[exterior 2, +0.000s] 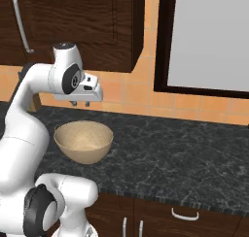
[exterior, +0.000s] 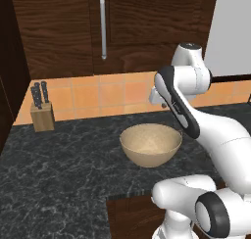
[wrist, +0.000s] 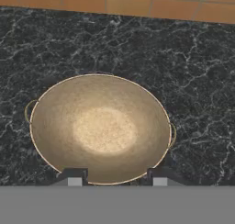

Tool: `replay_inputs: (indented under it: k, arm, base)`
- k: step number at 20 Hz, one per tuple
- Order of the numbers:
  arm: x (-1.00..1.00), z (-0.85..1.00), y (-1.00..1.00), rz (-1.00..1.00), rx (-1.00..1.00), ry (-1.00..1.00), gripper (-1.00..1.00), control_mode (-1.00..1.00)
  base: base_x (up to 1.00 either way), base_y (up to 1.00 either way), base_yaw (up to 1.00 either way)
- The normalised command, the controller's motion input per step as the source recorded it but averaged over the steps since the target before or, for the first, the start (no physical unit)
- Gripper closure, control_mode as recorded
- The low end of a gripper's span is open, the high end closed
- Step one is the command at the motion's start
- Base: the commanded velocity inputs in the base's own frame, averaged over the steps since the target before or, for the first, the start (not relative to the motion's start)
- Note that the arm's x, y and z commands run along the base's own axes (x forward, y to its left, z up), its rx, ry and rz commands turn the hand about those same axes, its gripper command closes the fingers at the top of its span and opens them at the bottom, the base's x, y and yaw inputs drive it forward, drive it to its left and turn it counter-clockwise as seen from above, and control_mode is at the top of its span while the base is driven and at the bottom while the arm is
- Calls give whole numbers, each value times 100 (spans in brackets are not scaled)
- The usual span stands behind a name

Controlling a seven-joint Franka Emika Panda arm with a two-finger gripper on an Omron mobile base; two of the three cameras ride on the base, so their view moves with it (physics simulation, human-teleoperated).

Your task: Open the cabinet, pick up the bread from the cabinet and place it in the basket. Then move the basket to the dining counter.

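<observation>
Fingertips (wrist: 75,178) of the pincer (wrist: 117,179) stand at the bottom of the hand view, set apart with clear space between them and nothing held. Directly under them lies the basket (wrist: 102,129), empty, speckled inside, resting on the black stone tabletop (wrist: 193,71) at centre frame; judged, the hand hangs over it because this is the drop point for the bread. No bread is in the basket. In the left base view the cabinet (exterior: 59,27) fills the upper frame, door shut, its silver bar handle (exterior: 103,26) upright at upper centre, so the opening step looks not yet done. Pincer (exterior 2: 80,103) hovers above the basket's rim (exterior 2: 82,126), apart from it, in the right base view. Knife block (exterior: 41,110) stands at the left of the frame against the orange tiled wall (exterior: 117,93), well apart from the basket. Nothing lies between hand and handle; judged, the arm's own elbow is the only crowding.
</observation>
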Motion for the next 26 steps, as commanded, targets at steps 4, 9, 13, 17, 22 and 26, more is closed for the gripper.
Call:
replay_inputs:
  k: [4,9,13,17,22,26]
  arm:
    - [-5,-20,-1,-1,4,-1,-100,-100]
    - [0,56,52,-6,-12,-30,-100,-100]
    - [-17,68,100,2,-9,-25,-100,-100]
    - [2,75,59,3,1,-29,-100,-100]
    - [4,96,54,5,17,-18,-100,-100]
    - [0,92,30,6,16,-18,-100,-100]
  base:
    - [0,0,0]
    - [0,0,0]
    - [0,0,0]
    - [0,0,0]
    - [0,0,0]
    - [0,0,0]
